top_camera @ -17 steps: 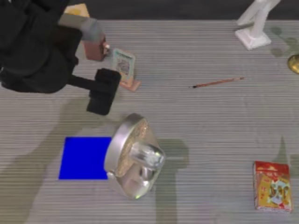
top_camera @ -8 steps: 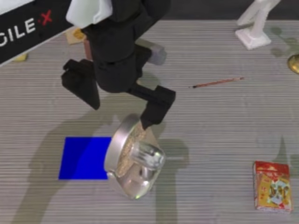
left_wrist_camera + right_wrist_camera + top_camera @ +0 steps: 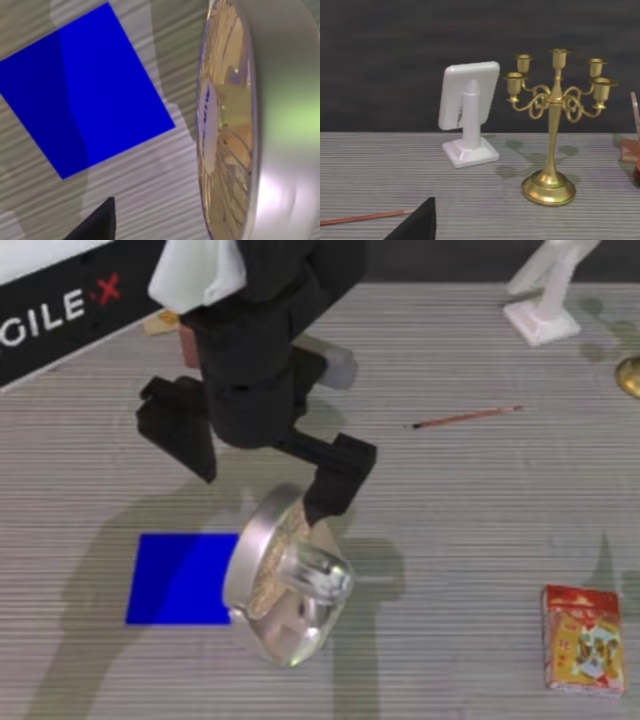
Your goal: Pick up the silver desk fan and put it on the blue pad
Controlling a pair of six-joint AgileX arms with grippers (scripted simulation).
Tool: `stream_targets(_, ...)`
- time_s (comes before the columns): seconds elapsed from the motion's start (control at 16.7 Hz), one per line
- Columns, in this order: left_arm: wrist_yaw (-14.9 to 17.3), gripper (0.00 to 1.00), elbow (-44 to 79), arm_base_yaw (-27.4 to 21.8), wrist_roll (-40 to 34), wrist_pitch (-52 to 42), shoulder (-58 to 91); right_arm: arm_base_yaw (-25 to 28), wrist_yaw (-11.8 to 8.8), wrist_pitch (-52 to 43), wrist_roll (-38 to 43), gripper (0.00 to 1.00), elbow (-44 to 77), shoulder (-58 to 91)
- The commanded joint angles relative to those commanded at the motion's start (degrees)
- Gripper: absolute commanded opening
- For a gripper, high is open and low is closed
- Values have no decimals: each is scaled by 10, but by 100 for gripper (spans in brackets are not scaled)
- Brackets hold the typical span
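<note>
**Left tool hovering open over the fan's rim**

The left tool (image 3: 260, 465) is hanging above the desk (image 3: 480, 500), fingers spread wide, one at the fan's (image 3: 290, 580) upper rim. The fan is standing beside the pad (image 3: 180, 578), overlapping its right edge. The right arm is sitting out of the top view.

glossy chrome silver desk fan (image 3: 290, 585), matt blue pad (image 3: 180, 578)
</note>
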Motion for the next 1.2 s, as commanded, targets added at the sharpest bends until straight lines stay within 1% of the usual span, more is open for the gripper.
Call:
stream_targets(0.3, 0, 100, -81, 0, -1, 82, 2, 0, 0, 0, 0, 100, 0, 0)
stream_targets(0.54, 0, 100, -87, -1, -1, 88, 2, 0, 0, 0, 0, 100, 0, 0)
stream_targets(1.2, 0, 17, -87, -1, -1, 88, 2, 0, 0, 0, 0, 100, 0, 0)
